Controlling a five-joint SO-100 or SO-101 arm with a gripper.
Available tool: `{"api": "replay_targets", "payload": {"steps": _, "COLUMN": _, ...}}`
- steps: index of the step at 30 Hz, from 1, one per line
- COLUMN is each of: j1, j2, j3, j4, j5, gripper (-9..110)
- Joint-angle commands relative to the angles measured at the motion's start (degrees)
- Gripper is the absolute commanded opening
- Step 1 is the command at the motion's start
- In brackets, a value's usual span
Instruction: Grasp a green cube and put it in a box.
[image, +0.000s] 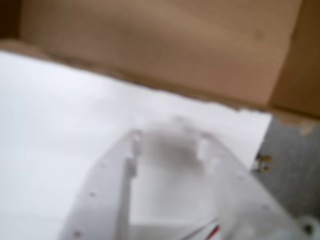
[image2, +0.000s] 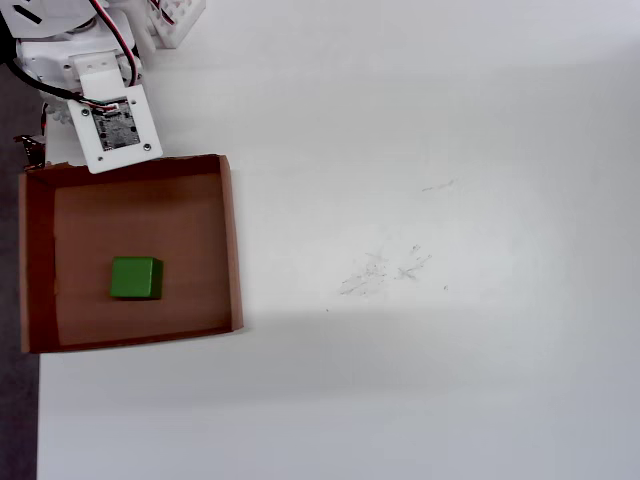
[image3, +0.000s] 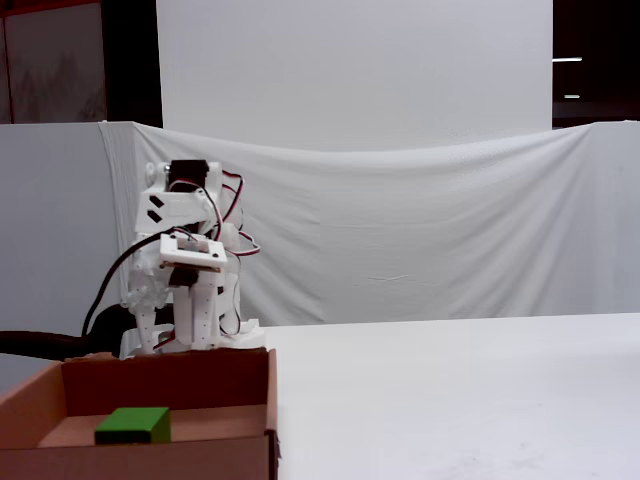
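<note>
The green cube (image2: 135, 277) lies flat on the floor of the brown cardboard box (image2: 232, 240), near its middle in the overhead view. In the fixed view the cube (image3: 133, 424) sits inside the box (image3: 170, 462) at the lower left. My gripper (image3: 200, 335) hangs folded back, pointing down just behind the box's far wall, apart from the cube. In the blurred wrist view my gripper (image: 167, 132) looks open and empty over white table, with the box wall (image: 175, 45) beyond it. The cube is out of the wrist view.
The arm's base and wrist board (image2: 113, 128) sit at the overhead view's top left, beside the box's top edge. White table (image2: 430, 250) stretches right of the box. A white cloth backdrop (image3: 420, 230) hangs behind. The grey table edge (image: 295, 165) shows at right.
</note>
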Motion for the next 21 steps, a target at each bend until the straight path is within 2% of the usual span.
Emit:
{"api": "replay_targets", "payload": {"steps": 1, "j1": -0.18, "j2": 0.44, "j3": 0.09, "j4": 0.70, "j5": -0.70, "gripper": 13}}
{"api": "replay_targets", "payload": {"steps": 11, "j1": -1.49, "j2": 0.44, "j3": 0.09, "j4": 1.05, "j5": 2.20, "gripper": 20}}
{"api": "replay_targets", "payload": {"steps": 16, "j1": -1.32, "j2": 0.35, "j3": 0.18, "j4": 0.26, "j5": 29.27, "gripper": 21}}
{"api": "replay_targets", "payload": {"steps": 21, "j1": -1.32, "j2": 0.35, "j3": 0.18, "j4": 0.26, "j5": 29.71, "gripper": 21}}
